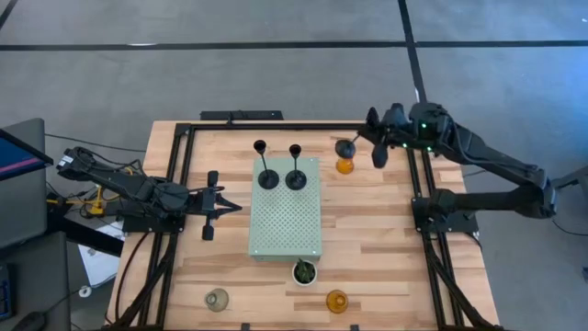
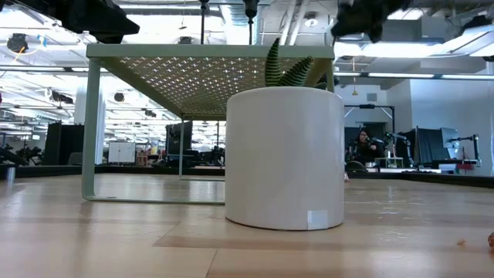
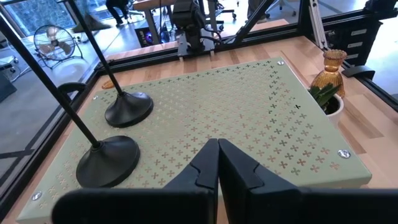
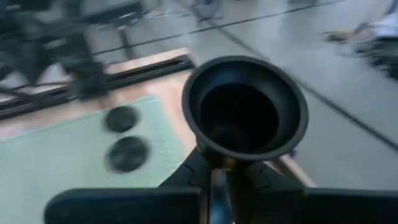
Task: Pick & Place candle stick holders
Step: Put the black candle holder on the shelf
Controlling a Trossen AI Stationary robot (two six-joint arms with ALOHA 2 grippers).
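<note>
Two black candle stick holders stand by their round bases on the pale green perforated board; they also show in the left wrist view. My right gripper is above the table's far right part, shut on the third black holder, above an amber glass holder. A second amber holder and a clear-grey holder stand near the front edge. My left gripper is shut and empty just left of the board. My right gripper pinches the black holder's thin stem between its two fingers, just below the cup top. The holder is lifted clear of the table and tilted, its cup opening turned back toward the wrist. Its base is hidden behind the cup and fingers in the right wrist view.
A small green plant in a white pot stands at the board's near edge and fills the low view. A black frame runs along the table's sides. Bare wood lies right of the board.
</note>
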